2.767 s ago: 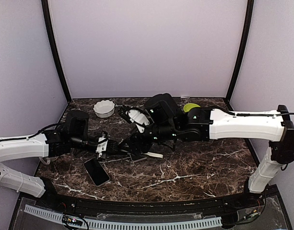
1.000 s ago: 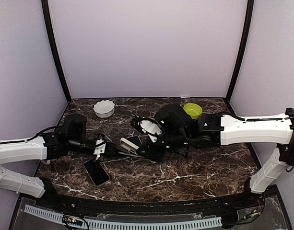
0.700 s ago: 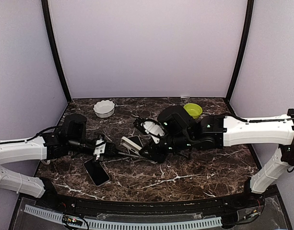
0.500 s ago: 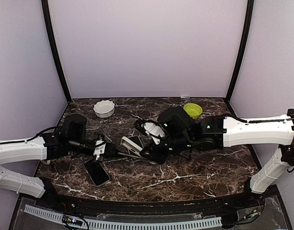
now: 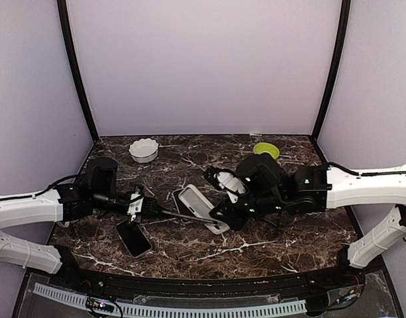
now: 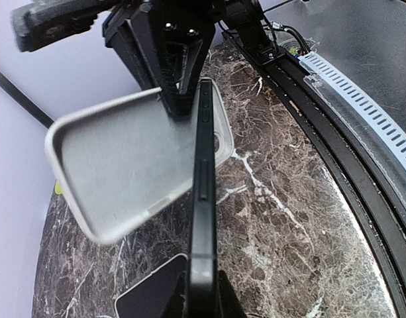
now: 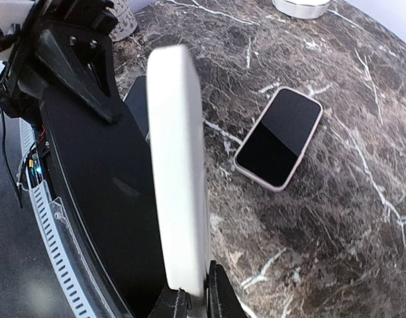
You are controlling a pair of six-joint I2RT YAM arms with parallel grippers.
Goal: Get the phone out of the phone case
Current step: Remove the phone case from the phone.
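Observation:
My left gripper (image 5: 140, 207) is shut on one end of the black phone (image 5: 169, 212), held edge-up above the table. In the left wrist view the phone (image 6: 204, 199) runs straight out from the left gripper (image 6: 203, 291). My right gripper (image 5: 219, 224) is shut on the rim of the empty white phone case (image 5: 197, 207), whose open inside faces up. The phone case (image 7: 179, 179) stands edge-on in the right gripper (image 7: 195, 298), with the phone (image 7: 97, 199) to its left. The phone's far end sits beside the case's rim; I cannot tell if they touch.
A second phone (image 5: 134, 237) in a pale case lies screen-up on the marble table (image 5: 289, 245), below my left gripper. A white scalloped bowl (image 5: 144, 150) stands at the back left and a green bowl (image 5: 265, 150) at the back right.
My right arm has pulled back to the right, its jaws closing on the case. The case has come off the phone and now shows its empty inside. The left arm has stayed still.

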